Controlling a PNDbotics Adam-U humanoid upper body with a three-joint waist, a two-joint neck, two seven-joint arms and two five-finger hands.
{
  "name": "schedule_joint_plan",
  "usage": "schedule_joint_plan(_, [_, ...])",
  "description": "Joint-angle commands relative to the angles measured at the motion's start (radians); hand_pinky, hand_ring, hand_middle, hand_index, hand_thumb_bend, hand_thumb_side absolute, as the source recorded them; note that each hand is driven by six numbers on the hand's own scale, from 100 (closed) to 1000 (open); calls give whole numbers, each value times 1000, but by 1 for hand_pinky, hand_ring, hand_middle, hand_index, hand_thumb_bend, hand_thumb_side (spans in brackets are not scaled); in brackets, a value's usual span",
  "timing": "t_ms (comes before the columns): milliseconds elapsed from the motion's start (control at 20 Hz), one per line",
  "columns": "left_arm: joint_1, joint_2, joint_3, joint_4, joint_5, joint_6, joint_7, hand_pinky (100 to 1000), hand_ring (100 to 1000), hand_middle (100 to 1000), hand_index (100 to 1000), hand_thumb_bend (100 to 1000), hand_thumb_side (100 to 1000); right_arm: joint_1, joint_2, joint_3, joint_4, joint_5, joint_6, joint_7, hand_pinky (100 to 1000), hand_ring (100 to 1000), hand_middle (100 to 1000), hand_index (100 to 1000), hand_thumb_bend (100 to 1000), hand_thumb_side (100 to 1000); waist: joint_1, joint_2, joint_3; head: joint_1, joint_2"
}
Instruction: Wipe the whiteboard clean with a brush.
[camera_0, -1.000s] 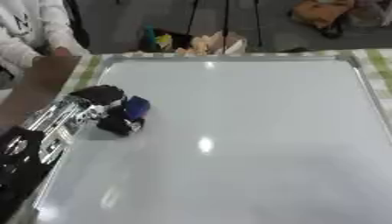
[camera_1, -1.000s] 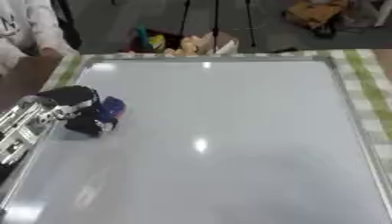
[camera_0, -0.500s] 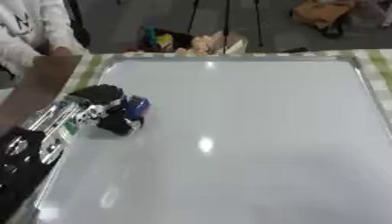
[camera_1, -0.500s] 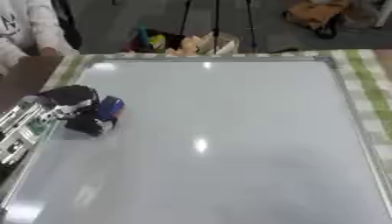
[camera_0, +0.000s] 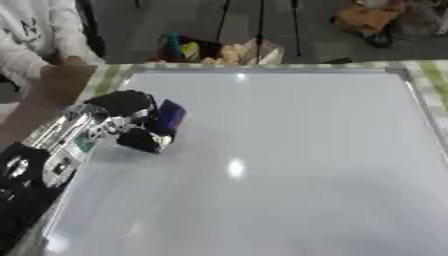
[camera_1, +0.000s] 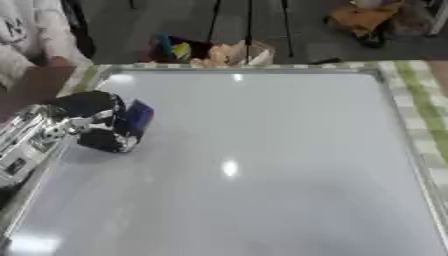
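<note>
Left hand (camera_0: 118, 117) curled round blue brush (camera_0: 168, 116) on whiteboard (camera_0: 289, 150); person's hand (camera_0: 66, 80) near corner.

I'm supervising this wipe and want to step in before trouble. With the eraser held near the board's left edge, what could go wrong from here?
1. The left robot hand, curled round the blue brush, works close to the whiteboard's left frame; a stroke further left could catch the rim.
2. A person's hand rests by the board's far-left corner, close to the robot hand; a sweep upward might bump it.
3. The brush looks tilted, so it may wipe with an edge only.
</note>
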Motion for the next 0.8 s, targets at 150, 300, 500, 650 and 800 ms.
schedule_joint_plan(150, [-1, 54, -17, -84, 31, -26, -22, 508, 516, 429, 406, 101, 713, -7, -31, -12, -15, -11, -1, 2, 765, 701, 537, 791, 100, 826, 0, -26, 0, 2, 4])
schedule_joint_plan(300, [4, 65, -33, -135, 36, -45, -32, 510, 517, 429, 407, 101, 712, -8, -33, -12, -15, -13, -1, 2, 765, 701, 537, 791, 100, 827, 2, -26, -2, 1, 5])
schedule_joint_plan(500, [5, 75, -60, -204, 45, -66, -53, 510, 516, 428, 406, 100, 710, -9, -34, -11, -15, -14, -2, 4, 765, 701, 537, 791, 100, 827, 4, -26, -3, 0, 7])
schedule_joint_plan(650, [3, 81, -83, -256, 56, -84, -81, 511, 516, 426, 406, 100, 706, -10, -34, -10, -15, -15, -2, 6, 766, 701, 537, 791, 100, 828, 6, -26, -6, -2, 9])
schedule_joint_plan(800, [-5, 84, -103, -304, 68, -99, -111, 511, 514, 424, 406, 100, 703, -10, -34, -9, -15, -16, -1, 8, 766, 701, 537, 791, 100, 828, 8, -27, -7, -5, 10])
